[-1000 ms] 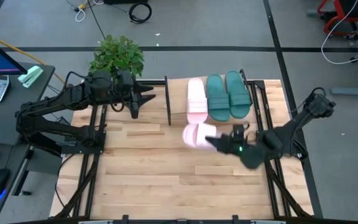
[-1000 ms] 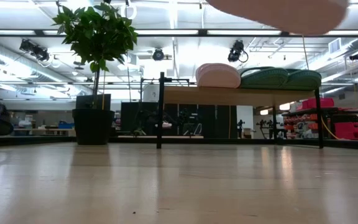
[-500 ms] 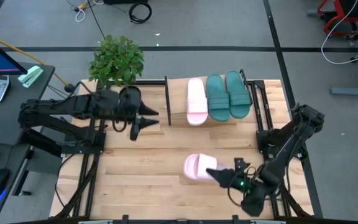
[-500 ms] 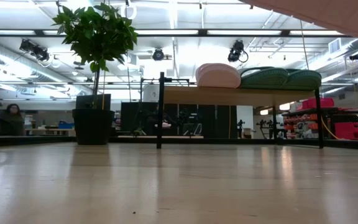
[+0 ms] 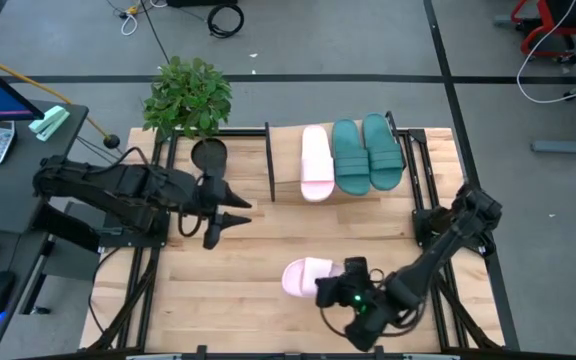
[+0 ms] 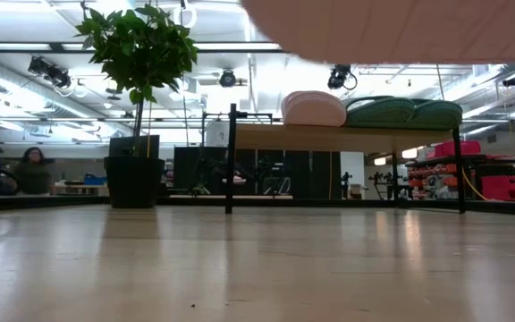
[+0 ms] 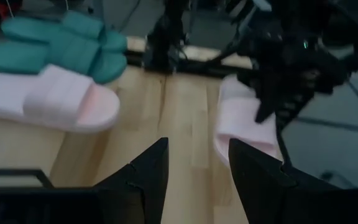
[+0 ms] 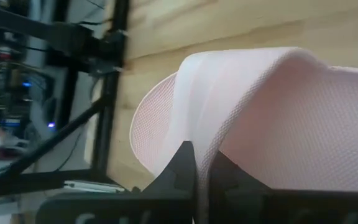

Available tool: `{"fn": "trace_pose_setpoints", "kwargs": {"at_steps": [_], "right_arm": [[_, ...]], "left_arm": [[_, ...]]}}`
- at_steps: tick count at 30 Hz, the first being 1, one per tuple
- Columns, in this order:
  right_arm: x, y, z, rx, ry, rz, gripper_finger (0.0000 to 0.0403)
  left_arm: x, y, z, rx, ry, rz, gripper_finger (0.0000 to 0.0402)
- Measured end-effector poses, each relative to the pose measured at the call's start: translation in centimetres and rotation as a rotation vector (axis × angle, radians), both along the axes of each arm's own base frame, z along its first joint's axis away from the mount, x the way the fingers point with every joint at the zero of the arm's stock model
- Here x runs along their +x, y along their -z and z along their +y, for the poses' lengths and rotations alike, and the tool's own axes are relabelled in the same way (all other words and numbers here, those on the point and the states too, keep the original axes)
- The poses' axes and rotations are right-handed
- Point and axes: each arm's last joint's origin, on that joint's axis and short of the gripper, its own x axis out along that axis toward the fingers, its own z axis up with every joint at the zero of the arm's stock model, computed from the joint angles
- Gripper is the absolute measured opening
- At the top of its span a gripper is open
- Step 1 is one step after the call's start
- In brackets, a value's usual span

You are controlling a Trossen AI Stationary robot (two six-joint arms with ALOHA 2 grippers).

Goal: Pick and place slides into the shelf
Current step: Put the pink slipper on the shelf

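My right end effector (image 5: 340,291) grips the pink slide (image 5: 306,277) near the desk's near edge; the shelf (image 5: 286,190) lies far beyond. Left end effector (image 5: 236,209) gapes empty.

The pale wooden bench (image 6: 240,268) fills the lower half of the frame, running level toward the room behind. In the middle of the frame stands the shelf (image 6: 342,139), its light plank top carried on thin black side frames. On the plank lie a pink slide (image 6: 313,109) at the left and two teal-green slides (image 6: 405,114) just beside it to the right, all seen edge-on. Across the top of the frame, from centre to right, hangs the blurred pink underside of another slide (image 6: 392,31). At upper left a potted plant (image 6: 139,54) rises from a dark pot (image 6: 133,182). A person (image 6: 34,172) sits at far left in the room beyond.
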Motion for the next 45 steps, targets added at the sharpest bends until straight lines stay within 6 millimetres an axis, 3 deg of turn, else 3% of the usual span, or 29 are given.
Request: {"fn": "trace_pose_setpoints", "kwargs": {"at_steps": [3, 11, 24, 32, 36, 45], "right_arm": [[1.6, 0.1, -0.7, 0.046, 0.011, 0.036, 0.0007], [4.9, 2.7, -1.5, 0.137, 0.037, 0.052, 0.0007], [8.3, 9.8, -2.2, 0.097, 0.096, 0.159, 0.0007], [9.5, 10.3, -5.0, 0.037, 0.184, 0.174, 0.0007], [9.5, 10.4, -5.1, 0.029, 0.172, 0.198, 0.0012], [9.6, 10.4, -4.8, 0.065, 0.107, 0.221, 0.0096]], "left_arm": [[-0.4, 0.5, -0.3, 0.022, 0.024, 0.056, 0.0172], [-0.8, 1.0, -0.7, 0.074, 0.057, 0.112, 0.0172], [-0.8, 1.0, -0.6, 0.139, 0.087, 0.109, 0.0173], [-0.8, 1.0, -0.6, 0.117, 0.076, 0.110, 0.0174], [-0.8, 1.0, -0.6, 0.117, 0.076, 0.111, 0.0174], [-0.8, 1.0, -0.6, 0.117, 0.076, 0.110, 0.0174]]}}
